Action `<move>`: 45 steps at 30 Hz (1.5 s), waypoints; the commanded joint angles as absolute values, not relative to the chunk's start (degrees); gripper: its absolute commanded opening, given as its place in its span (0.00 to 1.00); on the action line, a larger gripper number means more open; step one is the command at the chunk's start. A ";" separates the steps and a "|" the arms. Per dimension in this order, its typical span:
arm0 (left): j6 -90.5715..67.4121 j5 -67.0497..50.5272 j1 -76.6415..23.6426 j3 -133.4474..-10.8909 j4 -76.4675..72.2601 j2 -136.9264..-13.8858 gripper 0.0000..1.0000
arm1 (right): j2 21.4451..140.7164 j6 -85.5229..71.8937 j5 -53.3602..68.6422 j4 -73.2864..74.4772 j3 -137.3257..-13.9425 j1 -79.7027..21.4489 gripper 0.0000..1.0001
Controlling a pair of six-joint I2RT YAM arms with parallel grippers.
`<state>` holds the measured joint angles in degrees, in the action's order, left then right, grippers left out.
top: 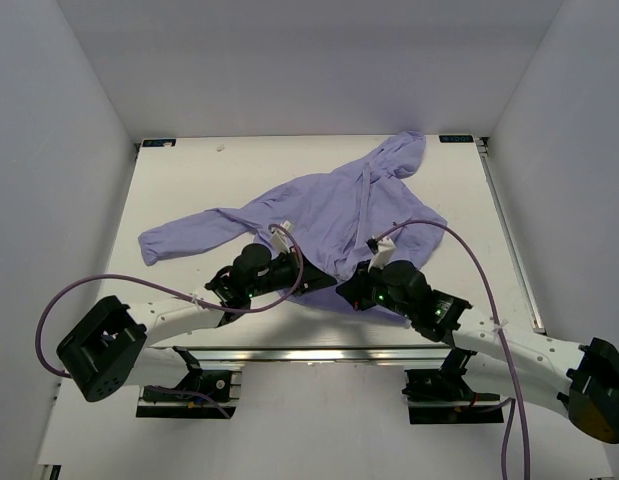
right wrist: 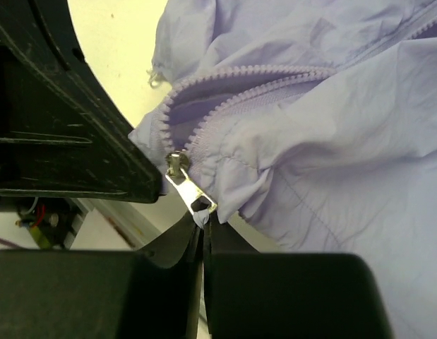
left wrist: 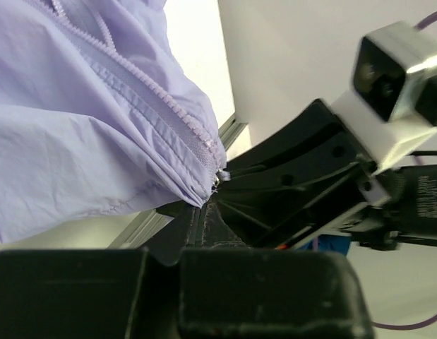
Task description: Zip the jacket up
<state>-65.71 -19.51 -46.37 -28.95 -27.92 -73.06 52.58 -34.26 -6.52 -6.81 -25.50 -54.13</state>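
Observation:
The lavender jacket [top: 329, 215] lies spread across the table, hood at the far right, one sleeve reaching left. Its front zipper [top: 361, 200] runs toward the near hem. My left gripper [top: 307, 273] is shut on the jacket's bottom hem beside the zipper end [left wrist: 207, 176]. My right gripper [top: 351, 291] is shut on the small fabric tab of the silver zipper pull [right wrist: 191, 191], whose slider [right wrist: 176, 164] sits at the bottom of the zipper teeth [right wrist: 232, 78]. The teeth above the slider are still apart. Both grippers meet at the jacket's near hem.
The table's near edge with its metal rail [top: 319, 352] lies just below the grippers. The left arm's black body [right wrist: 56, 127] is close beside the right gripper. White walls enclose the table on three sides.

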 commanded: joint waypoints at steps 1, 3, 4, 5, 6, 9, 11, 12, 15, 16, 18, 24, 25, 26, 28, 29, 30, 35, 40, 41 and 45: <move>-63.29 -19.34 -46.93 -30.05 -24.98 -71.72 0.00 | 52.03 -33.93 -4.57 -0.11 -31.01 -54.58 0.00; -61.62 -18.81 -47.55 -32.16 -21.62 -71.89 0.00 | 52.56 -33.93 -3.69 3.85 -32.86 -54.49 0.00; -59.70 -18.11 -47.72 -32.86 -18.66 -71.89 0.00 | 53.25 -33.75 -3.69 7.43 -33.83 -54.58 0.00; -58.81 -17.76 -48.25 -33.48 -17.33 -71.89 0.00 | 53.78 -33.75 -3.69 9.12 -35.67 -54.49 0.00; -57.93 -17.75 -48.51 -34.44 -16.18 -71.98 0.00 | 54.14 -33.58 -3.43 10.36 -36.64 -54.49 0.00; -54.59 -17.84 -49.04 -36.38 -10.75 -71.98 0.00 | 56.94 -31.82 -3.34 15.72 -40.24 -54.49 0.00; -52.13 -17.58 -49.39 -37.17 -8.19 -71.72 0.00 | 59.05 -30.06 -3.43 21.86 -42.96 -54.49 0.00; -51.25 -17.49 -49.48 -37.53 -5.65 -71.81 0.00 | 61.32 -29.54 -3.51 24.23 -46.20 -54.49 0.00; -48.52 -15.82 -49.83 -38.67 -1.24 -71.89 0.00 | 64.94 -26.55 -2.03 31.72 -51.48 -54.49 0.00; -47.82 -15.39 -50.10 -38.76 1.47 -72.07 0.00 | 65.73 -25.50 -1.06 33.56 -52.37 -54.49 0.00; -46.85 -15.64 -50.10 -38.58 3.15 -72.16 0.00 | 68.01 -23.48 1.56 36.63 -55.18 -54.23 0.00; -45.62 -16.44 -51.24 -37.18 5.70 -71.72 0.00 | 74.34 -21.01 5.07 41.92 -58.89 -52.39 0.00; -45.44 -16.35 -51.59 -37.09 6.32 -71.54 0.00 | 74.88 -20.92 5.62 42.27 -59.41 -52.03 0.00; -45.27 -16.17 -51.77 -37.00 7.02 -71.46 0.00 | 75.23 -21.00 5.10 42.45 -59.41 -51.51 0.00; -44.39 -16.00 -52.55 -36.83 8.61 -71.19 0.00 | 75.85 -21.44 4.48 42.71 -59.68 -50.10 0.00; -44.21 -15.91 -52.91 -36.74 9.05 -71.02 0.00 | 75.94 -21.45 4.57 42.54 -59.76 -49.58 0.00; -43.95 -16.00 -53.26 -36.39 10.10 -70.84 0.00 | 76.20 -21.45 4.83 41.84 -59.85 -48.44 0.00; -43.42 -19.68 -54.14 -34.46 13.79 -71.10 0.00 | 78.31 -20.74 6.50 40.70 -61.61 -43.43 0.00; -44.03 -20.39 -54.84 -31.38 17.66 -70.49 0.00 | 81.21 -18.55 9.84 40.51 -63.63 -40.52 0.00; -44.03 -20.56 -54.93 -31.12 18.01 -70.31 0.00 | 81.56 -17.67 9.58 40.69 -63.98 -40.52 0.00; -44.29 -21.97 -55.63 -29.62 18.20 -69.26 0.00 | 84.98 -17.31 2.40 42.71 -66.35 -38.68 0.00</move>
<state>-44.93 -19.11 -54.76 -30.98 14.15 -71.72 83.70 -19.05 8.58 41.54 -62.67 -40.62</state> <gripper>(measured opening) 0.009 0.014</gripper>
